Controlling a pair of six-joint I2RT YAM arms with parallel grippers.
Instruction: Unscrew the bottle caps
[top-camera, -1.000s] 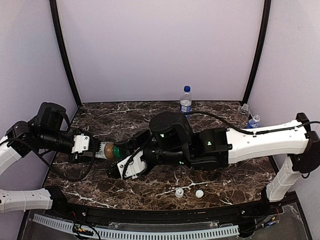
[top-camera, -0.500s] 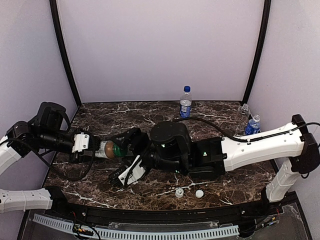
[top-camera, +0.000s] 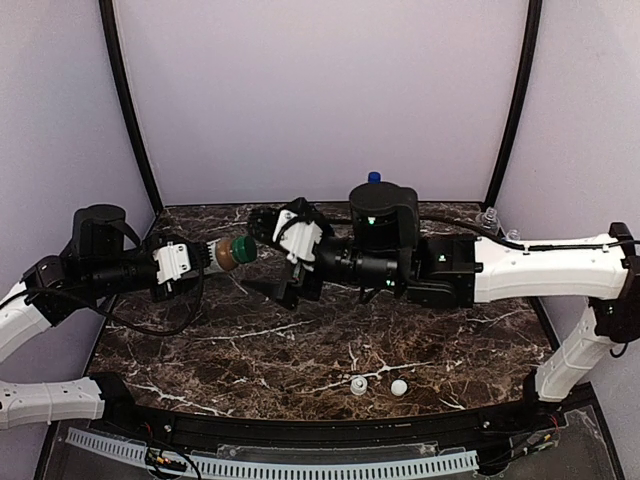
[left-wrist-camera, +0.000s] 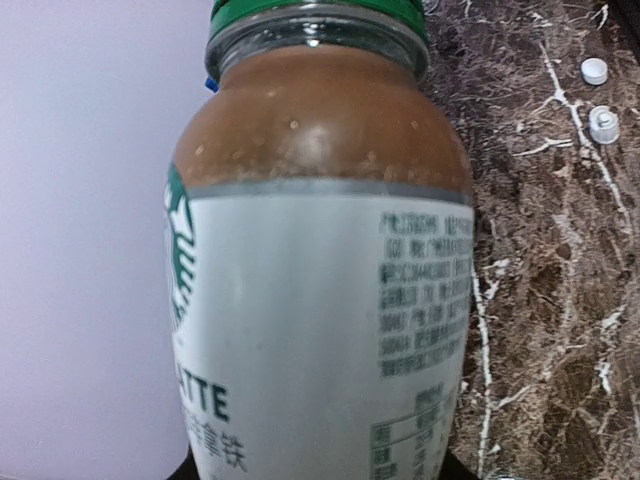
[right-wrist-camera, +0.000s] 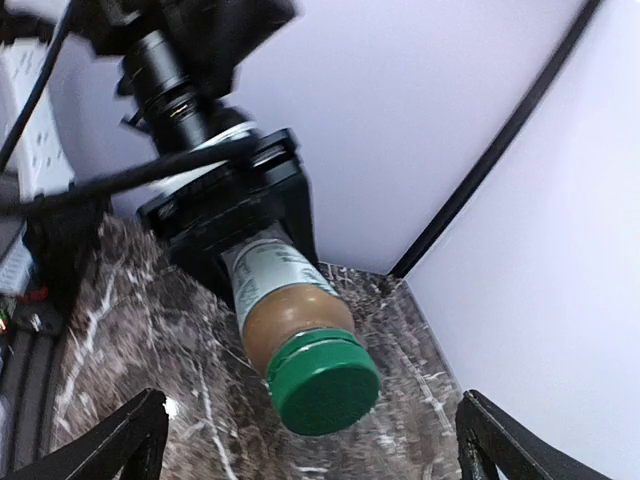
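Green plastic marks the cap (right-wrist-camera: 322, 383) that is to be unscrewed now. It is seated on the tan-filled bottle (right-wrist-camera: 285, 300), which is held level above the far left part of the counter (top-camera: 300, 350) and clamped around its body by the left fingers (right-wrist-camera: 250, 205), with the cap pointed right. The right fingers (right-wrist-camera: 125, 440) are spread wide and lined up facing the cap, apart from it, with nothing gripped. For a clean turn, the cap should be centred between the two pads before they are closed, and only its rim should be taken, not the bottle's shoulder. The wrist axis is best kept in line with the neck, so that the twist is not spent as a sideways pry. A firm hold is needed on the left, since the smooth label may slip. Two white caps (top-camera: 358, 385) are seen lying loose at the near edge, so roughly half the job is judged done.
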